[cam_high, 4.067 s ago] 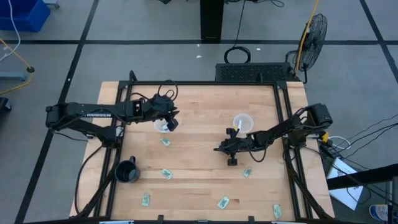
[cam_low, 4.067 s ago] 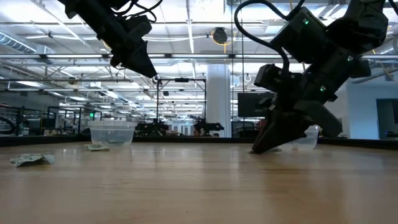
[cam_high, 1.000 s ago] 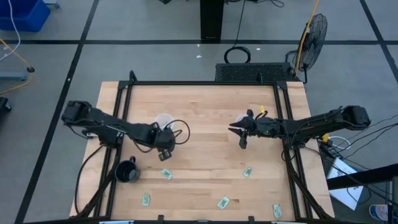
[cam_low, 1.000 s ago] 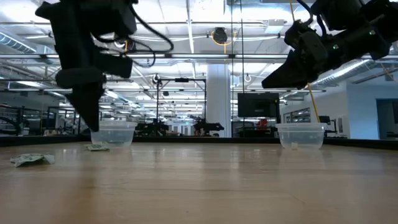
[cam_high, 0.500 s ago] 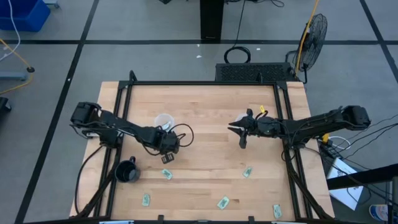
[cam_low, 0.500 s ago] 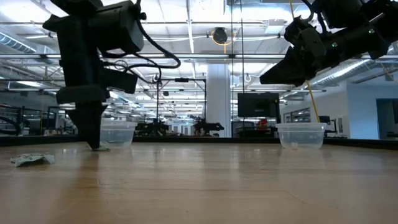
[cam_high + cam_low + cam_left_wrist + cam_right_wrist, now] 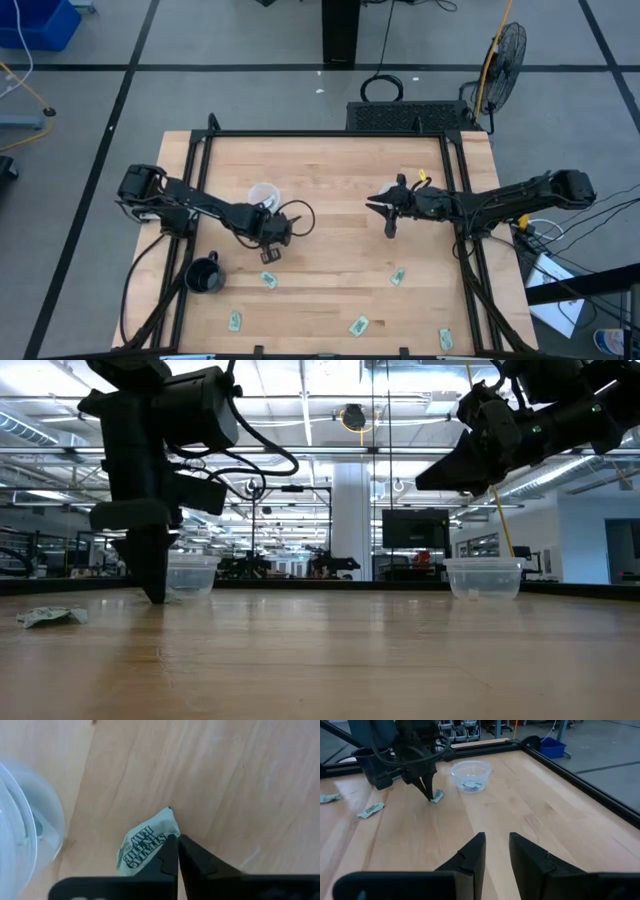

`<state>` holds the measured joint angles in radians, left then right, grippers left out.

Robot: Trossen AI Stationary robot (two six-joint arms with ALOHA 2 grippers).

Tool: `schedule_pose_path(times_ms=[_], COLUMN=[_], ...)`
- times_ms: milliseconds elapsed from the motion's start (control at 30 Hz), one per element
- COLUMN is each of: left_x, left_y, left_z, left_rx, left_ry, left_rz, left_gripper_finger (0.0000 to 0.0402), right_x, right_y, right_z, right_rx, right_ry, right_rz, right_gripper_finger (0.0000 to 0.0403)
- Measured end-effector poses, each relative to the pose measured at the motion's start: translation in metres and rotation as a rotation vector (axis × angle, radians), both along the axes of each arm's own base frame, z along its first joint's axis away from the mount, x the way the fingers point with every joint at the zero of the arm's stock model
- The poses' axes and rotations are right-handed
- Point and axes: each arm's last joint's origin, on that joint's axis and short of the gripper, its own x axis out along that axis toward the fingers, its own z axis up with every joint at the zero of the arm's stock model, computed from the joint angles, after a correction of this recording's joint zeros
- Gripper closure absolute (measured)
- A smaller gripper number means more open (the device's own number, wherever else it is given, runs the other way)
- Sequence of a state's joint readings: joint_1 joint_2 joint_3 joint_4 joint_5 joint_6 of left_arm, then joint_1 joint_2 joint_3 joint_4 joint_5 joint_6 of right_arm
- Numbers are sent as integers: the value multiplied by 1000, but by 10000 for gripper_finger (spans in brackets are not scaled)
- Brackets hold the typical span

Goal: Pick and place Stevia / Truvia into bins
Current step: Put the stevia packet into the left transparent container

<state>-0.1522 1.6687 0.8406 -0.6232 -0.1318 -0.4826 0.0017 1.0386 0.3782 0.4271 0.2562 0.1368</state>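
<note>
Stevia packets remain largely unsorted: five are counted loose on the table (image 7: 330,165) toward its near edge. One packet (image 7: 145,842) is pinched between the closed fingers of the left gripper (image 7: 270,254), down on the wood just beside the left cup (image 7: 263,194), which already holds some. The right gripper (image 7: 389,231) is held slightly parted, empty, by the right cup (image 7: 484,577). Roughly a third is judged done.

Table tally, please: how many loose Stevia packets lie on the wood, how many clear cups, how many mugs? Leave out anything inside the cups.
Stevia packets loose on the wood: 5
Clear cups: 2, the second one plain in the low view
Black mug: 1
Total: 8
</note>
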Motion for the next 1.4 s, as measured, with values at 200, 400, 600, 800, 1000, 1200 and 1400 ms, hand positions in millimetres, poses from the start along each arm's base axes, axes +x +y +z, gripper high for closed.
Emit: schedule_pose_path(times_ms=[200,400,600,800,1000,1200,1400], left_x=[8,7,3,-5,-15,-18,-16], left_y=[-13,-7,27,65,82,86,86], left_z=[40,90,87,63,43,35,35], left_rx=[12,226,273,259,165,117,119], left_ry=[-106,-190,-103,-39,-32,-58,-76], left_rz=[-130,-169,-127,-20,40,58,47], left_gripper_finger=[397,398,399,398,398,381,379], right_x=[0,1,1,1,1,1,1], right_y=[0,0,0,0,0,0,0], right_z=[2,2,2,2,2,2,3], right_rx=[0,-6,-17,-17,-17,-17,-17], right_ry=[-17,-16,-13,-14,-15,-21,-33], right_rz=[0,2,5,5,5,5,4], right_gripper_finger=[324,324,325,325,325,325,325])
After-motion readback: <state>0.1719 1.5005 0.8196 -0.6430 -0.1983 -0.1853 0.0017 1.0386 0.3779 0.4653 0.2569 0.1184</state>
